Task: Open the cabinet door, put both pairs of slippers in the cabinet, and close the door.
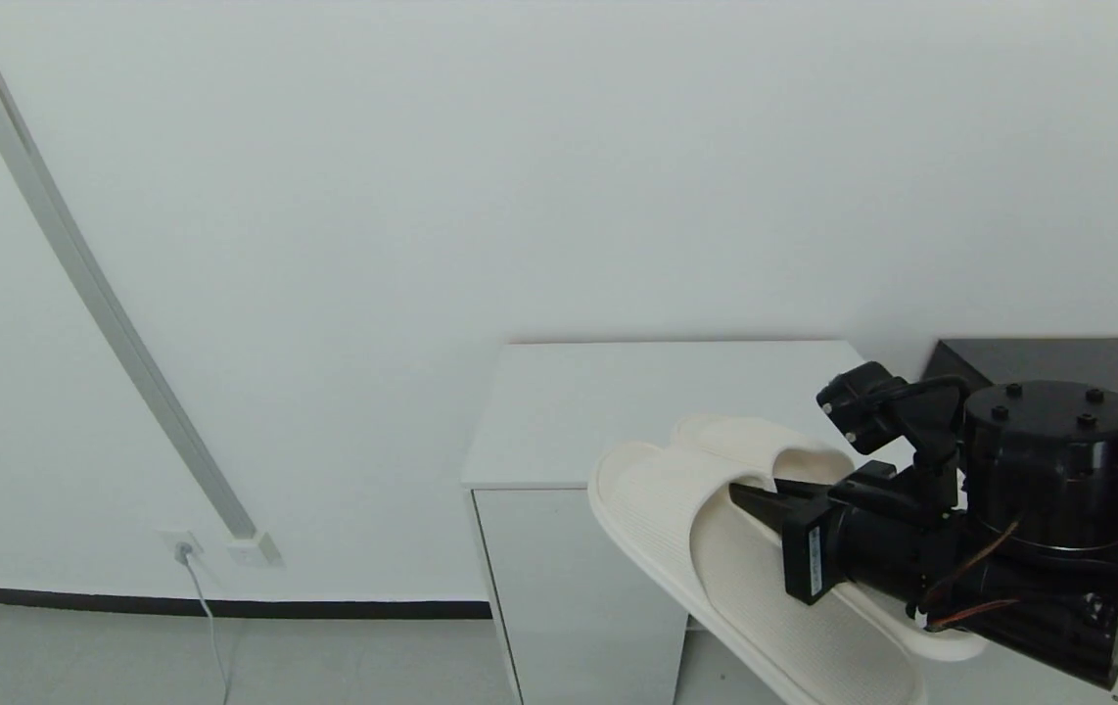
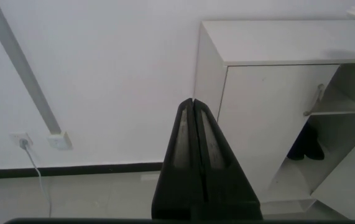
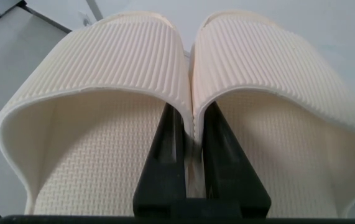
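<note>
**A:** Where is the pair of cream ribbed foam slippers (image 1: pixel 657 499) at this moment?

**B:** The right gripper (image 1: pixel 755 499) is holding it in the air, near the white box-shaped cabinet (image 1: pixel 657 401). Its black fingers are pinching the two inner side walls of the slippers together, one finger inside each slipper.

**A:** And how is the long axis lying?

**B:** In the head view the soles are running from 10 o'clock to 4 o'clock. The toes are pointing away from the wrist, toward 10 o'clock.

**A:** Which way is the cabinet lying from the pincer?

**B:** Its flat top is sitting at about 11 o'clock from the fingertips, and its shut front panel (image 1: pixel 569 587) at about 8 o'clock. The left wrist view is showing the other half open, with a thin white shelf (image 2: pixel 336 111) and something dark (image 2: pixel 308 146) under it. I cannot tell what that is.

**A:** What is the left gripper (image 2: pixel 193 106) doing?

**B:** Its fingers are pressed together on nothing, and it is hanging well apart from the cabinet.

**A:** So which arm is nearer?

**B:** The right one, I am judging. The opening seems to lie lower than the slippers, so the coming move is probably asking to lower the toes and turn them toward the open half.
</note>
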